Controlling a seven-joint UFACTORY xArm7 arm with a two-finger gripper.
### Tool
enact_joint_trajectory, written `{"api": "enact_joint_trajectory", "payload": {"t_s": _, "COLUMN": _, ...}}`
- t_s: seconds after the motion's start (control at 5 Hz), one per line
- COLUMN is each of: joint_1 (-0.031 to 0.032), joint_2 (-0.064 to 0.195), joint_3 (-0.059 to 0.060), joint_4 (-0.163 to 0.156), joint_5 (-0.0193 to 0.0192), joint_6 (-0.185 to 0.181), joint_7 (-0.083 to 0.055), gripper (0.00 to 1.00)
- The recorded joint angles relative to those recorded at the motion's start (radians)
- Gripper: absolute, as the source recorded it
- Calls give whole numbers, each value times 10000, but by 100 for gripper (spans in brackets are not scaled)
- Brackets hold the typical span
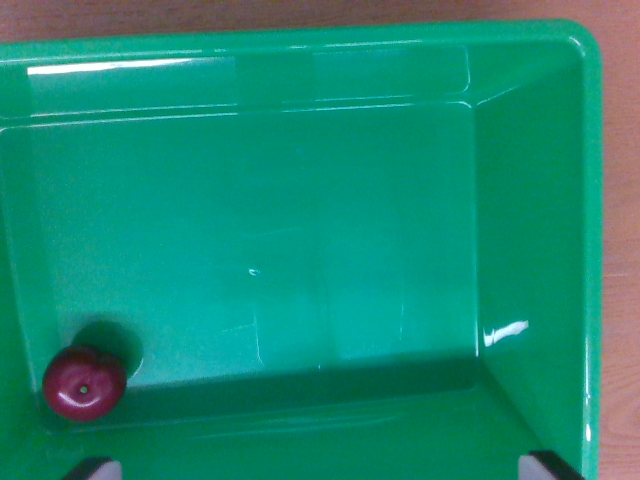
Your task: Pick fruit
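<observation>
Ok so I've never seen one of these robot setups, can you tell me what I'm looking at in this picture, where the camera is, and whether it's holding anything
This is a single picture from a camera mounted on the robot arm's wrist, looking straight down. Most of it is a green plastic bin sitting on a wooden table. Inside the bin, in the corner at the wrist view's lower left, lies a small dark red fruit, probably an apple or a cherry. Nothing else is in the bin. The two dark shapes at the bottom edge are the fingertips of the tool, the part that grasps. They stand far apart with nothing between them, so the tool is open and holds nothing. The fruit is off to the side of it, not yet reached.
</observation>
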Motion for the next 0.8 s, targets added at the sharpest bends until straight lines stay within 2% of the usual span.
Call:
{"api": "enact_joint_trajectory", "payload": {"t_s": 0.2, "joint_1": 19, "joint_2": 20, "joint_3": 13, "joint_4": -91, "joint_5": 19, "joint_6": -108, "joint_7": -33, "gripper": 0}}
{"api": "enact_joint_trajectory", "payload": {"t_s": 0.4, "joint_1": 19, "joint_2": 20, "joint_3": 13, "joint_4": -91, "joint_5": 19, "joint_6": -108, "joint_7": -33, "gripper": 0}}
{"api": "enact_joint_trajectory", "payload": {"t_s": 0.6, "joint_1": 48, "joint_2": 51, "joint_3": 33, "joint_4": -230, "joint_5": 48, "joint_6": -275, "joint_7": -84, "gripper": 0}}
{"api": "enact_joint_trajectory", "payload": {"t_s": 0.8, "joint_1": 48, "joint_2": 51, "joint_3": 33, "joint_4": -230, "joint_5": 48, "joint_6": -275, "joint_7": -84, "gripper": 0}}
